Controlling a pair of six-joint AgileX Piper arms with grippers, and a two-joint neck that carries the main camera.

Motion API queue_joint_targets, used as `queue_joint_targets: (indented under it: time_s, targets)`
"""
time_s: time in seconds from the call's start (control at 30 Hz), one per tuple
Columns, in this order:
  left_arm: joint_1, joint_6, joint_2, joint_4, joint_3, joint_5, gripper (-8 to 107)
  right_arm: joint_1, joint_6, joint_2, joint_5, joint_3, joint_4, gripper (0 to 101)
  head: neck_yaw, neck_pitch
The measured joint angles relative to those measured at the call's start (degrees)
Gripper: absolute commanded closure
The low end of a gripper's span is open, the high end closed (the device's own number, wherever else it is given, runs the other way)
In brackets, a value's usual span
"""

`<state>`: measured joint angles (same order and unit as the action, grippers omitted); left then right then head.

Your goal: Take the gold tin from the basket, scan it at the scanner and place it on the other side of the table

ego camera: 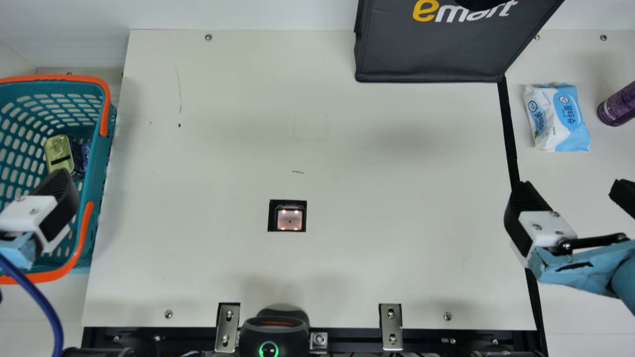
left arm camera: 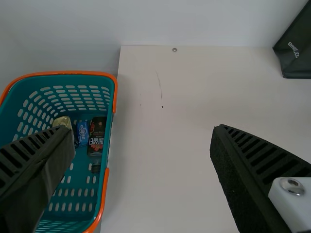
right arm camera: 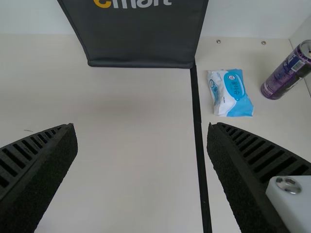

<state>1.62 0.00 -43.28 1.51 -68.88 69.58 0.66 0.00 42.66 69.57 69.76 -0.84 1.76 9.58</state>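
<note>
1. The left gripper (ego camera: 55,203) hangs above the near part of the basket (ego camera: 100,163), at the main view's left edge; it is open, its two ribbed fingers spread well apart in the left wrist view.
2. The gold tin (ego camera: 59,153) is inside the basket, leaning upright or tilted, I cannot tell which; in the left wrist view, one finger partly covers it.
3. Beside the tin, also in the basket, is a blue packet (left arm camera: 82,133); next to that, on the side toward the table (ego camera: 223,148), is a dark bottle (left arm camera: 97,133).
4. The basket is teal with orange handles; it stands just beside the table's left edge.
5. The scanner (ego camera: 289,219) is set into the table, its window glowing pinkish in a black square; it lies well apart from the basket.
6. The right gripper (ego camera: 570,192) is over the right side, near the black strip (ego camera: 511,134); it too is open, its fingers wide apart.
7. Beyond it lie the wipes (ego camera: 558,119), in a white and blue pack; a purple can (ego camera: 617,106) is near them, farther right; the dark bag (ego camera: 426,54) is at the table's far side.
</note>
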Motion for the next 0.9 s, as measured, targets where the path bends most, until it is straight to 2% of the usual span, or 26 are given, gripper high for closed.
queue_joint_targets:
  time_s: [0.13,0.6,0.9]
  targets:
    - [0.0,0.0,0.0,0.0,0.0,0.0,9,0.0,0.0,0.0,0.0,0.0,0.0,6,-2.1,0.0]
    - [0.0,0.0,0.0,0.0,0.0,0.0,9,0.0,0.0,0.0,0.0,0.0,0.0,6,-19.6,0.0]
    - [0.0,0.0,0.0,0.0,0.0,0.0,9,0.0,0.0,0.0,0.0,0.0,0.0,6,-20.0,0.0]
